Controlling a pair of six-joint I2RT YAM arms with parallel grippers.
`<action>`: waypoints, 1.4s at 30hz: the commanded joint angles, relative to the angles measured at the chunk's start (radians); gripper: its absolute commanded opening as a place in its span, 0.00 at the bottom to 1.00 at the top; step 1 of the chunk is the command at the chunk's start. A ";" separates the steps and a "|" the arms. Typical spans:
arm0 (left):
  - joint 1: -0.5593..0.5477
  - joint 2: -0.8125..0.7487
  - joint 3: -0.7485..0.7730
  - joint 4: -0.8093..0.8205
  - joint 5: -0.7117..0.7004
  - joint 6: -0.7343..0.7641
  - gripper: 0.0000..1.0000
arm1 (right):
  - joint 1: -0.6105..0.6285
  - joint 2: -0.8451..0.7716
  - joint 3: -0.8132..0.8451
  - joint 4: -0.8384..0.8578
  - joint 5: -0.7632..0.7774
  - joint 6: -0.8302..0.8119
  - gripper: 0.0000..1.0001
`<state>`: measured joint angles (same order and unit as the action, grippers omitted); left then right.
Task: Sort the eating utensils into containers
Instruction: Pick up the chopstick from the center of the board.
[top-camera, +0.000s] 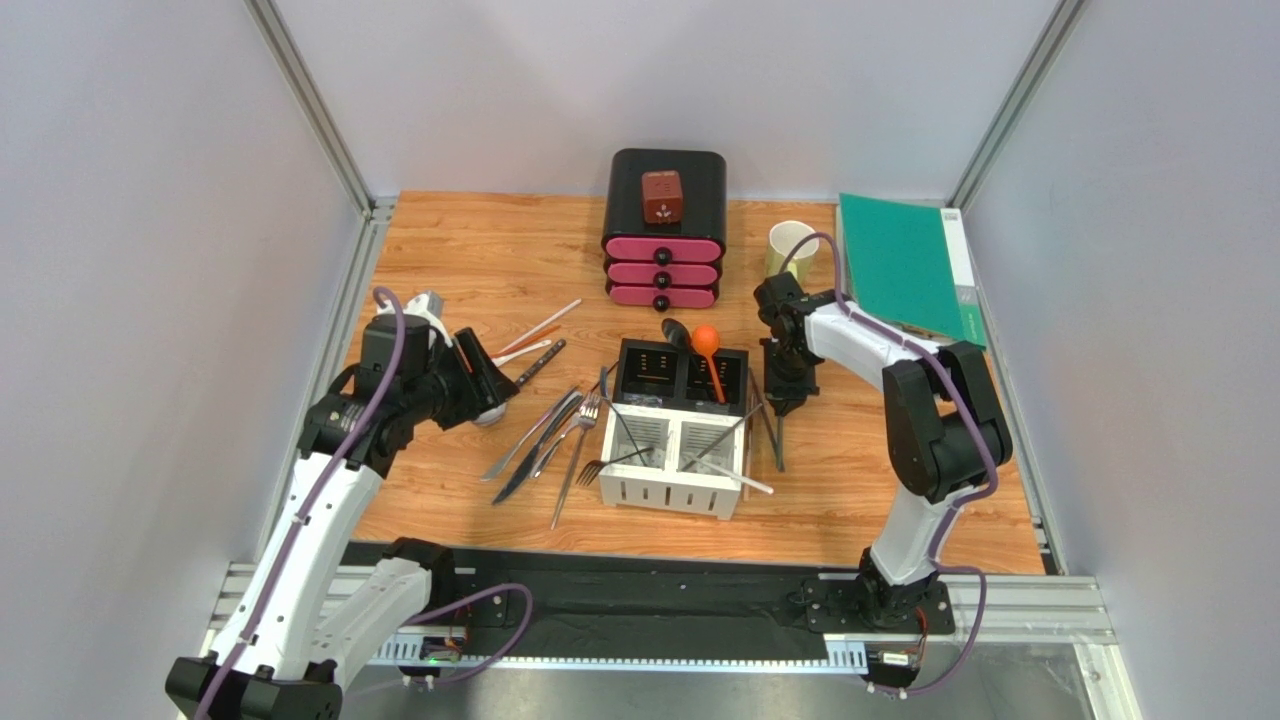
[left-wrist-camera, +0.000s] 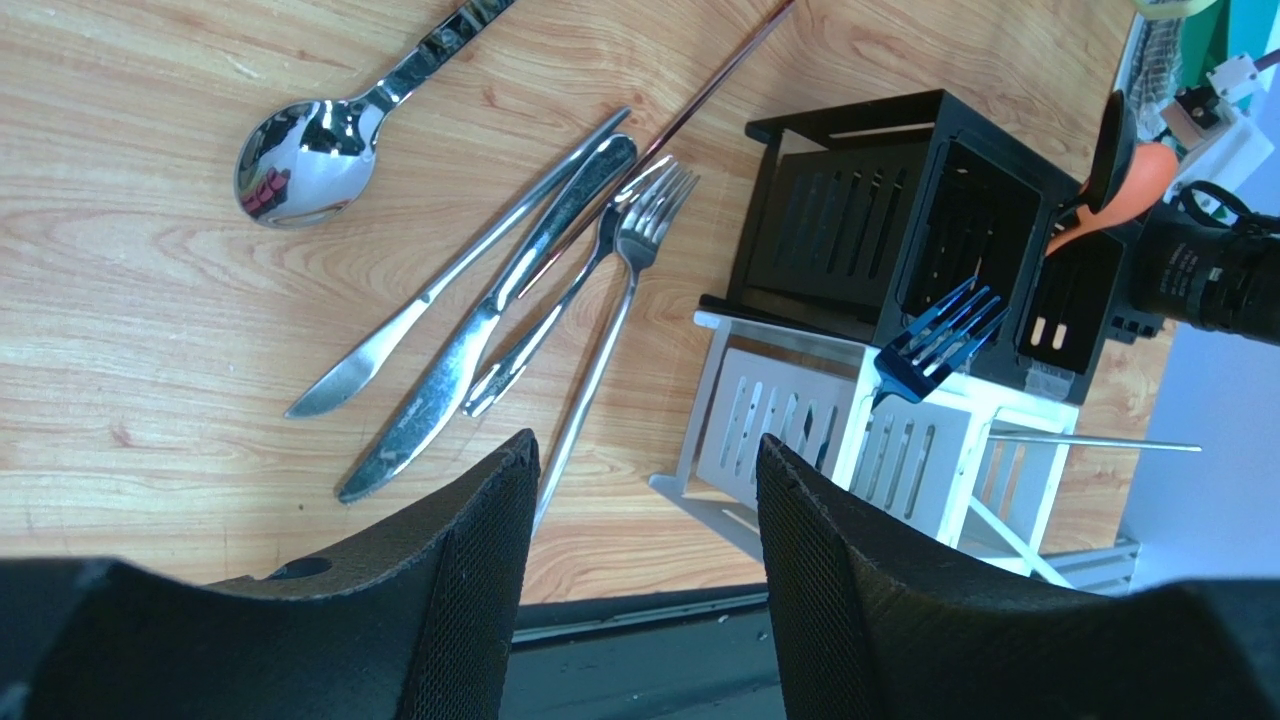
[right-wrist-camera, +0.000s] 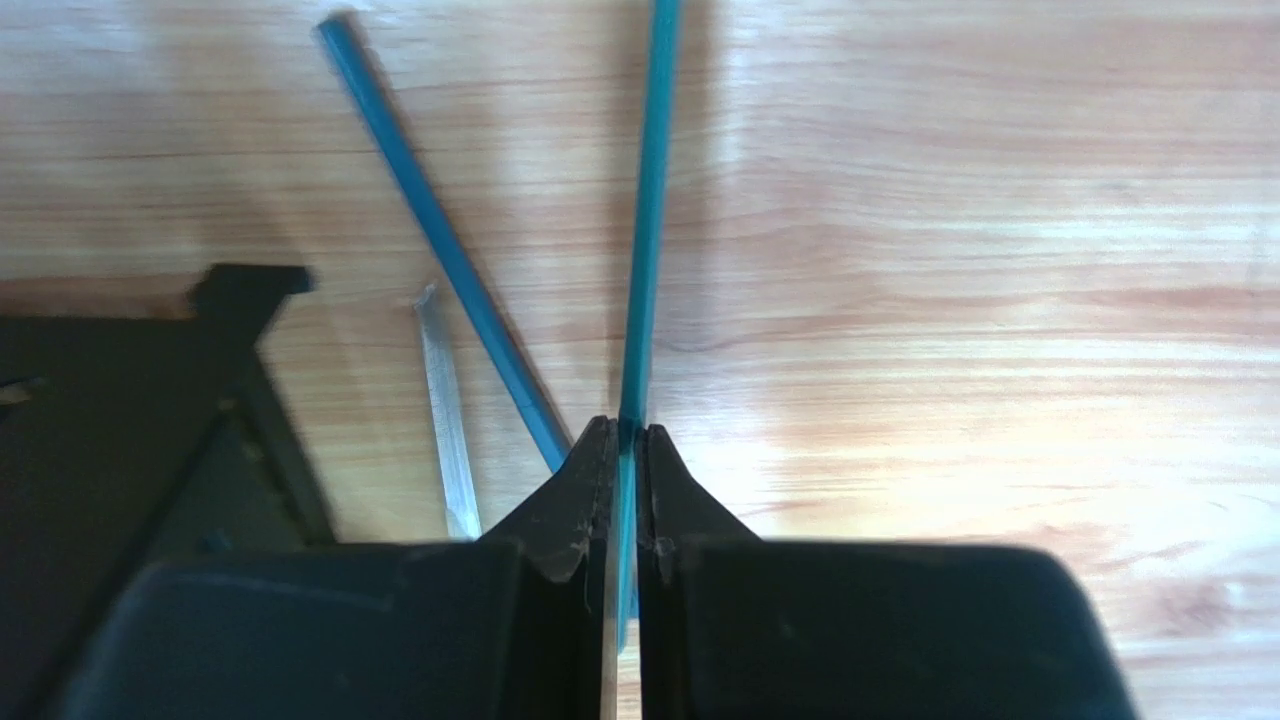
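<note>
Dark chopstick (right-wrist-camera: 649, 225): pinched between the shut jaws of the right gripper (right-wrist-camera: 619, 435); second chopstick (right-wrist-camera: 436, 240) is seen just left of them. Left gripper (left-wrist-camera: 646, 465): jaws wide, nothing held. Ahead of them, unsorted: knives (left-wrist-camera: 451, 368), forks (left-wrist-camera: 646, 225), spoon (left-wrist-camera: 301, 158). Beyond, to their right: caddy (left-wrist-camera: 842, 435), already loaded with stowed fork (left-wrist-camera: 939, 338) and orange spoon (left-wrist-camera: 1120, 203). Task judged roughly half done.

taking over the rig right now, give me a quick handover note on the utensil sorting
Left tool: open, empty, over the loose knives and forks left of the caddy.
Right tool: shut on a thin chopstick right of the caddy; a second chopstick lies beside it.
Done: orange spoon and a few other pieces are in the caddy.
Left: both chopsticks, the silver spoon, the knives and forks.
</note>
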<state>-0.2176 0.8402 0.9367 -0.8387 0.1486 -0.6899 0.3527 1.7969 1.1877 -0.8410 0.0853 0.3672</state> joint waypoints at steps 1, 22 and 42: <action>-0.005 -0.006 0.028 0.027 -0.007 0.010 0.61 | -0.001 -0.007 0.003 -0.050 0.067 -0.007 0.00; -0.005 -0.053 0.001 0.004 -0.011 0.016 0.62 | -0.008 -0.010 0.021 -0.055 0.083 -0.004 0.00; -0.005 -0.162 -0.024 -0.028 0.049 0.047 0.62 | 0.063 -0.683 0.108 -0.118 0.068 0.030 0.00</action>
<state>-0.2176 0.7361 0.9226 -0.8509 0.1680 -0.6712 0.3832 1.2098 1.2102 -0.9829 0.1478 0.3859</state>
